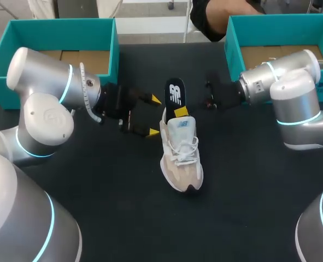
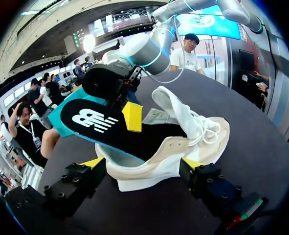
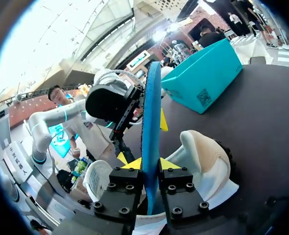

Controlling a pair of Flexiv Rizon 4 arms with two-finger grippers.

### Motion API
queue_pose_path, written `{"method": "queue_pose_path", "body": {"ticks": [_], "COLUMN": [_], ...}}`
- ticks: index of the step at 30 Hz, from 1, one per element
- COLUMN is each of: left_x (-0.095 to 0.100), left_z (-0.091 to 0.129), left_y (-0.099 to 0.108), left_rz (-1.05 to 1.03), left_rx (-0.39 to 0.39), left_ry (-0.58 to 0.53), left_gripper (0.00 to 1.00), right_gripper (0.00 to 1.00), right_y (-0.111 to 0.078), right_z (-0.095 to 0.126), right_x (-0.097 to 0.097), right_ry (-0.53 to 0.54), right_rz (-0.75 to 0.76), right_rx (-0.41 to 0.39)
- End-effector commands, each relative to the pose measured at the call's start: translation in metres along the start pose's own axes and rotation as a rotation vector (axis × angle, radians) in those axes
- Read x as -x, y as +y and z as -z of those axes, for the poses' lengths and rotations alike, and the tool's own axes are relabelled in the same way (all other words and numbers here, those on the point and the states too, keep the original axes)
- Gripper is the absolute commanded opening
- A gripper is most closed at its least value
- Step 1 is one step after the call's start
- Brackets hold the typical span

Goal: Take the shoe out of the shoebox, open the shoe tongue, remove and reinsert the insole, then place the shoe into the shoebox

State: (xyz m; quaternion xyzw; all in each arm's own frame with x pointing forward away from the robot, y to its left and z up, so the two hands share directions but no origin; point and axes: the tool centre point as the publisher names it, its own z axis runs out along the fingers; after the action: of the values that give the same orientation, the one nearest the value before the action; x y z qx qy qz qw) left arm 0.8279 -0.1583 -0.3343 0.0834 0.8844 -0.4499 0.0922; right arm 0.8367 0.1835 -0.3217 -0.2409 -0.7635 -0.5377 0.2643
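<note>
Black tabletop [image 1: 95, 185] carries a teal cardboard shoebox [image 1: 52, 27] at its left rear corner. Next to the right, the left gripper [image 1: 152, 115] has its fingers spread wide and grips nothing, its yellow tips just beside the heel end of a beige-and-white lace-up sneaker [image 1: 182, 158] standing mid-table. A black insole with a teal underside [image 1: 175, 94] sticks up out of the sneaker's opening, pinched edge-on between the fingers of the right gripper [image 1: 181, 111]. A second teal shoebox [image 1: 281, 22] stands at right rear.

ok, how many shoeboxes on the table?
2: left shoebox at the far left corner, right shoebox at the far right corner. No others visible.
</note>
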Motion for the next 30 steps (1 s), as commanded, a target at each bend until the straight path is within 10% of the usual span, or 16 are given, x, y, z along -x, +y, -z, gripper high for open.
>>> {"method": "queue_pose_path", "body": {"ticks": [1, 4, 26, 30], "left_x": [0.000, 0.000, 0.000, 0.000], "left_z": [-0.001, -0.001, -0.001, -0.001], "left_y": [0.000, 0.000, 0.000, 0.000], "left_rz": [0.000, 0.000, 0.000, 0.000], "left_rx": [0.003, 0.003, 0.003, 0.003], "left_ry": [0.001, 0.001, 0.001, 0.001], "left_gripper": [1.00, 1.00, 1.00, 1.00], "right_gripper": [0.15, 0.00, 0.00, 0.18], "right_y": [0.006, 0.006, -0.028, -0.020], "right_z": [0.000, -0.002, -0.011, -0.009], "right_x": [0.008, 0.014, -0.007, -0.006], "right_ry": [0.018, 0.038, 0.072, 0.052], "right_rz": [-0.001, -0.015, -0.174, -0.156], "right_rx": [-0.017, -0.032, -0.078, -0.080]}}
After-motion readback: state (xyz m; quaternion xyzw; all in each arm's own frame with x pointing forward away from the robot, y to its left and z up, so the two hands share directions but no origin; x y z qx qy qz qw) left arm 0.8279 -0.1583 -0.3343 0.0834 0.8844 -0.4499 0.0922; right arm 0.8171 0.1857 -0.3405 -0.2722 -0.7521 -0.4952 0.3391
